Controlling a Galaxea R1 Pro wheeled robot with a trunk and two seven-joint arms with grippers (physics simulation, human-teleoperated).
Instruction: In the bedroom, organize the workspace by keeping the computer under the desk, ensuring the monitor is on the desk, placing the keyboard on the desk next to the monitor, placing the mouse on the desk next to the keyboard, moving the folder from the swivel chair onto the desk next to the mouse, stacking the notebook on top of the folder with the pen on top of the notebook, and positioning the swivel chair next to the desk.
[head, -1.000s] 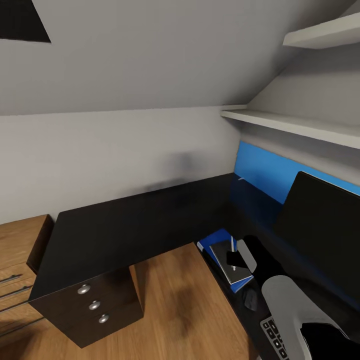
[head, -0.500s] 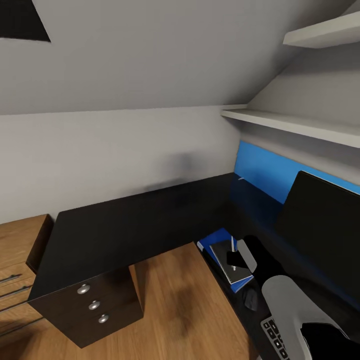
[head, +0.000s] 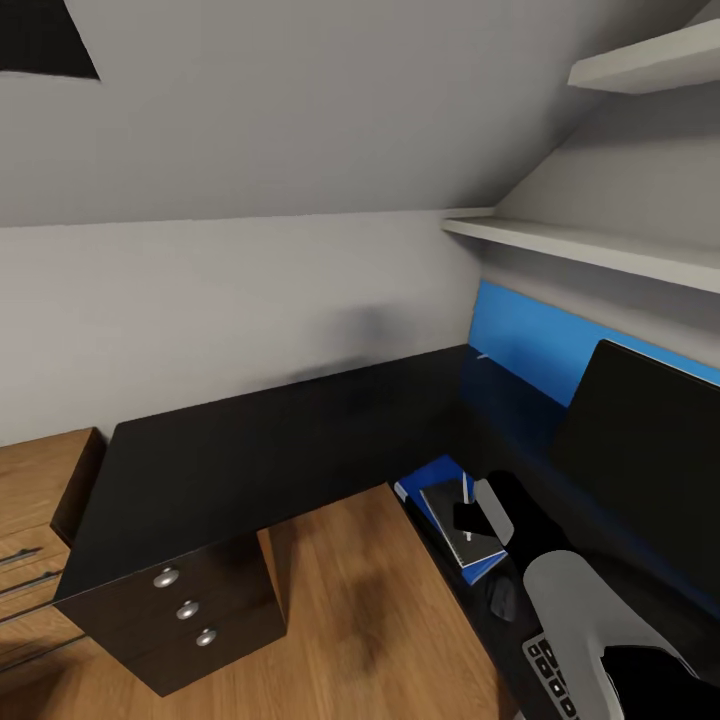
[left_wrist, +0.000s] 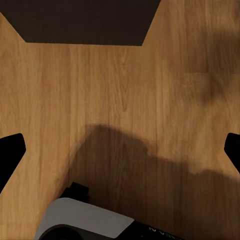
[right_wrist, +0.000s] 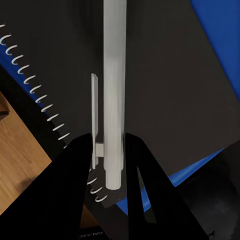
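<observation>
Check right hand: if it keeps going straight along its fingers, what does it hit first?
Likely the notebook. The right hand is shut on the pen, pointing at the notebook's dark cover, which lies on the folder. The gap is unclear.

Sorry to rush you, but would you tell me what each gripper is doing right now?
Left gripper: open and empty, over the wooden floor.
Right gripper: shut on the pen, above the notebook.

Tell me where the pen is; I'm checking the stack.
The pen is pinched in the right gripper, over the notebook lying on the blue folder on the desk's right wing.
</observation>
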